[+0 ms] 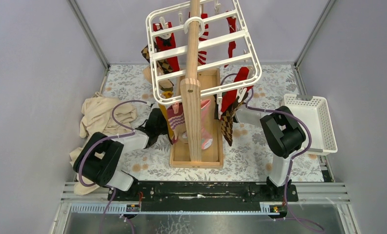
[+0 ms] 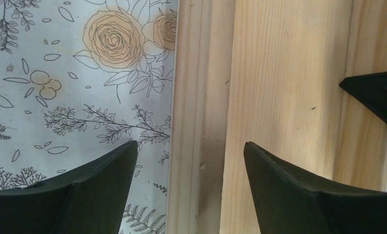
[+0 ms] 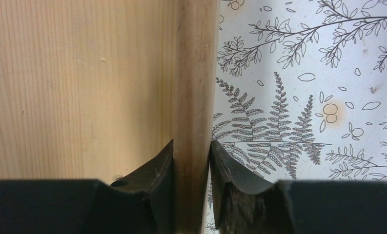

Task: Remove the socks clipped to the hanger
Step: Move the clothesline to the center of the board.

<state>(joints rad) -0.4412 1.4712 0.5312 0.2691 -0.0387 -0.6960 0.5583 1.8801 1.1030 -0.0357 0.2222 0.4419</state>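
Where pale grey walls (image 1: 35, 73) enclosed a tabletop (image 1: 259, 146) covered in a floral print, a wooden rack (image 1: 193, 112) stood at the centre, its post rising from a tray-like base. The white hanger (image 1: 219, 39) sat hooked over the top of that post, tilted, with the socks (image 1: 233, 95) clipped beneath it: red, striped, argyle and pink. A beige cloth (image 1: 101, 114) lay heaped at the left, and a white perforated basket (image 1: 311, 122) sat at the right. The left gripper (image 2: 190, 143) hovered over the base's left edge, jaws wide apart and holding nothing. The right gripper (image 3: 191, 144) was at the base's right edge, jaws pinched onto its raised rim.
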